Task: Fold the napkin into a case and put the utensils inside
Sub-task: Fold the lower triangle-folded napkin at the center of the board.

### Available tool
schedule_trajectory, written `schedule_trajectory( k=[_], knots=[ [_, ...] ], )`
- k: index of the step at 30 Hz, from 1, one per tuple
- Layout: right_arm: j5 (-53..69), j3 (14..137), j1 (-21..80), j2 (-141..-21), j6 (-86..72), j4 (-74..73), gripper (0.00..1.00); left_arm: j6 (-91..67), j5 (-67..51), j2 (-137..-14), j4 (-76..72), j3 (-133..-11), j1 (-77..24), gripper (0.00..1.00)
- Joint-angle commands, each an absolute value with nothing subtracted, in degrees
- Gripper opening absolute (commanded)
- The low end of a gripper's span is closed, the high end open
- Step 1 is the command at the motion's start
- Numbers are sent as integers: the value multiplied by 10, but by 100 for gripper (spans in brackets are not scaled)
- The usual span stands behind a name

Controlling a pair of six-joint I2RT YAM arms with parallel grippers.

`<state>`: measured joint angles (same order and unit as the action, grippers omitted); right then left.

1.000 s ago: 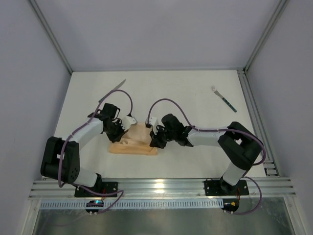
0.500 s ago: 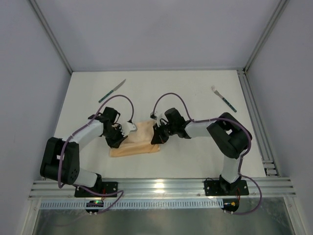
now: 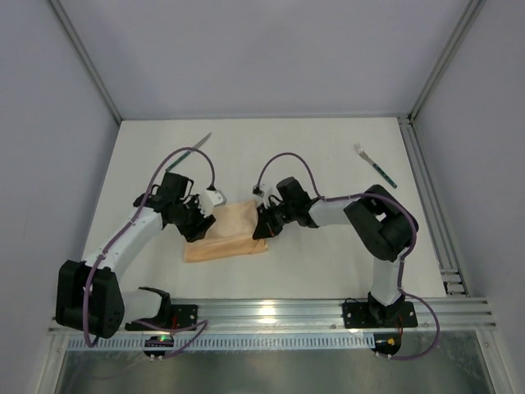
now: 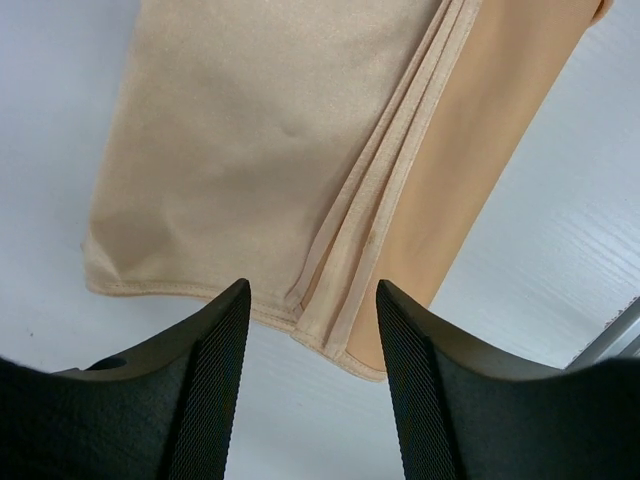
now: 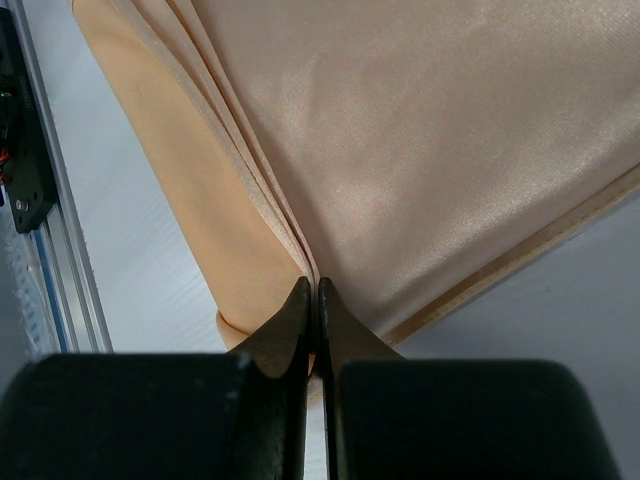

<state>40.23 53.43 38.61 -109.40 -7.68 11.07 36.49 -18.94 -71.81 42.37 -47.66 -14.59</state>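
Napkin (image 3: 228, 234) lies on the table (image 3: 312, 156) between the arms, folded into a flat peach band with layered hems — close to a case, I judge. The right gripper (image 5: 312, 290) pinches the napkin's stacked hems at its right end, likely to pin the fold, while the left gripper (image 4: 312, 300) hovers part-open over the left end, gripping nothing. Knife (image 3: 199, 142) and fork (image 3: 376, 167) lie well apart behind.

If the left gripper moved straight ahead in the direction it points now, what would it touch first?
Probably the napkin: its layered folded edge lies right ahead of the open left gripper, though depth is unclear.
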Motion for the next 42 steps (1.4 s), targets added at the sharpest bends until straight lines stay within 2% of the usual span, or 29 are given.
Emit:
schedule_trajectory(
  k=[1, 3, 5, 9, 14, 20, 23, 27, 32, 35, 36, 37, 40, 41, 42],
  knots=[
    [402, 546, 386, -1107, -73, 87, 4, 372, -228, -728, 448, -488, -148, 56],
    [404, 547, 387, -1106, -72, 86, 4, 375, -219, -740, 439, -474, -162, 58],
    [411, 548, 386, -1103, -74, 86, 4, 360, -203, -754, 397, -464, -198, 65],
    [431, 556, 386, -1103, -87, 89, 4, 339, -195, -786, 333, -468, -241, 67],
    [448, 560, 385, -1100, -98, 91, 4, 356, -191, -825, 329, -472, -274, 66],
    [451, 563, 384, -1104, -108, 95, 4, 375, -203, -850, 342, -463, -284, 59],
    [454, 564, 383, -1107, -115, 100, 4, 381, -195, -852, 343, -455, -295, 50],
    [448, 563, 378, -1106, -128, 105, 4, 383, -192, -857, 338, -447, -304, 30],
    [446, 562, 374, -1107, -137, 112, 4, 388, -189, -860, 338, -444, -310, 18],
    [446, 562, 374, -1106, -136, 109, 4, 378, -180, -861, 331, -446, -310, 8],
    [446, 563, 374, -1105, -134, 106, 4, 374, -178, -860, 329, -448, -310, 0],
    [445, 564, 374, -1103, -132, 99, 4, 372, -171, -859, 327, -449, -310, 0],
    [457, 568, 373, -1080, -151, 98, 34, 362, -161, -854, 321, -452, -309, 0],
    [467, 569, 372, -1058, -161, 97, 41, 360, -156, -853, 315, -451, -309, 0],
    [461, 572, 372, -1046, -161, 91, 43, 353, -153, -850, 309, -449, -309, 0]
  ],
)
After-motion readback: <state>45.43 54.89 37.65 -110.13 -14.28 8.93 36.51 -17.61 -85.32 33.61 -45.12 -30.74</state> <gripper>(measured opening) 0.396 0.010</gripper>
